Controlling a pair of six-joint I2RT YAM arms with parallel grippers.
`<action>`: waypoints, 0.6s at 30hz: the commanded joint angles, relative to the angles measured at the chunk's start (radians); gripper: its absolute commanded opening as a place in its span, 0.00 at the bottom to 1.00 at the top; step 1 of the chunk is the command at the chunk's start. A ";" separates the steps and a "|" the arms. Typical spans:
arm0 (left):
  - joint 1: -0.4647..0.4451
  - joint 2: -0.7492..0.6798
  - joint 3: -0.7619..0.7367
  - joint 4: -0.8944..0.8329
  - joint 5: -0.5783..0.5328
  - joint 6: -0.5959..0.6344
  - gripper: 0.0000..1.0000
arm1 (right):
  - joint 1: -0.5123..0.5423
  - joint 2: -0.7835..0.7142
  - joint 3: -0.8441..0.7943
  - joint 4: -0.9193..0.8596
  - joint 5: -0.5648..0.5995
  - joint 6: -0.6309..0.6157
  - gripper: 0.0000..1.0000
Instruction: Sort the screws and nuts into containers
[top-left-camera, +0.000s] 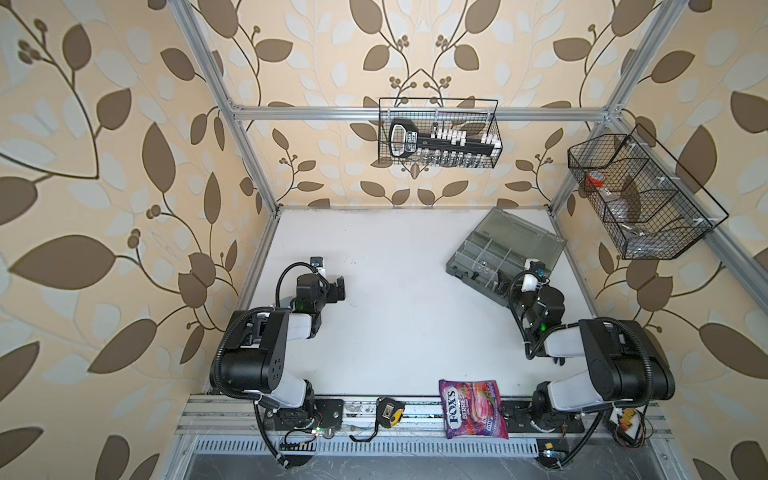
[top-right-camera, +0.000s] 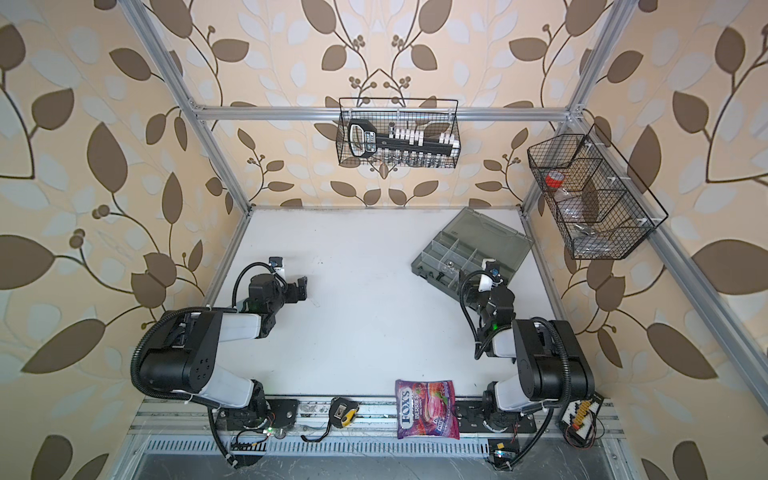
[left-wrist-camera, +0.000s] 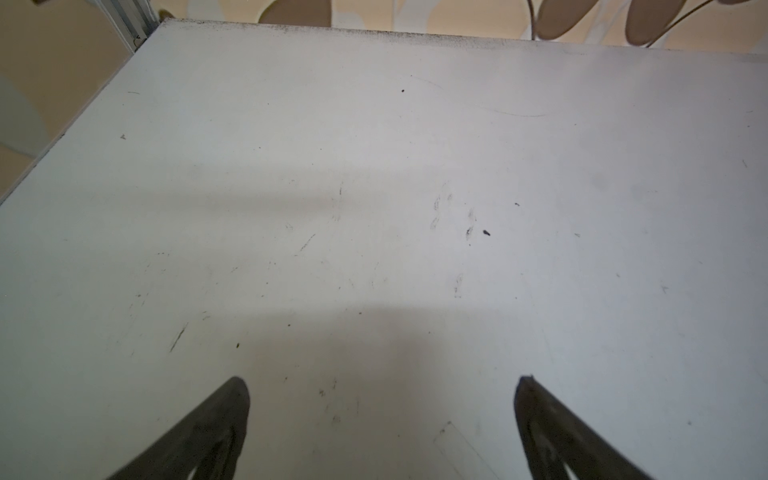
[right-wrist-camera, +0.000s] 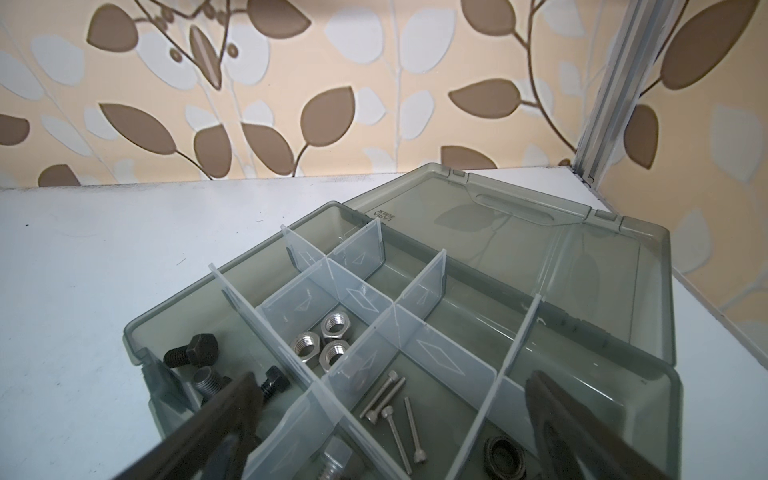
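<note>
A grey see-through organizer box (top-left-camera: 467, 253) sits on the white table (top-left-camera: 395, 270) toward the far right corner in both top views. It is set slantwise, with its long axis running from far left to near right. Its smoky lid (top-left-camera: 519, 228) lies open and flat toward the back corner. Clear dividers (right-wrist-camera: 419, 353) split the box into compartments.

The right wrist view shows the contents.
- Three silver nuts (right-wrist-camera: 305, 343) lie flat with their holes upward, touching in a cluster in one compartment.
- Three black bolts (right-wrist-camera: 193, 351) lie in the end compartment beside them. One is on its side with its thread toward the outer wall, one turns its threaded end to the camera, and the third is half hidden behind a finger.
- Four thin screws (right-wrist-camera: 395, 432) lie flat in another compartment. Two are side by side and two angle away, making a loose V.
- One silver hex bolt (right-wrist-camera: 336, 455) is cut off by the frame edge.
- Some black nuts (right-wrist-camera: 505, 455) overlap beside the other finger, and their number cannot be made out.

The right gripper (right-wrist-camera: 390, 376) hangs over the box with its fingers spread wide, grasping nothing. In both top views its own wrist hides it. The left gripper (left-wrist-camera: 382, 379) is well apart on the left, over bare table, also spread wide and empty.

Two black wire baskets (top-left-camera: 440, 133) hang on the frame, and their contents are hard to make out.
</note>
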 joint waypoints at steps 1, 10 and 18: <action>-0.001 -0.012 0.011 0.008 0.024 -0.009 0.99 | 0.005 0.003 0.006 -0.011 0.020 0.006 1.00; -0.002 -0.012 0.012 0.008 0.025 -0.009 0.99 | 0.023 0.005 0.008 -0.015 0.055 -0.002 1.00; -0.002 -0.012 0.012 0.009 0.024 -0.009 0.99 | 0.026 0.009 0.014 -0.020 0.062 -0.003 1.00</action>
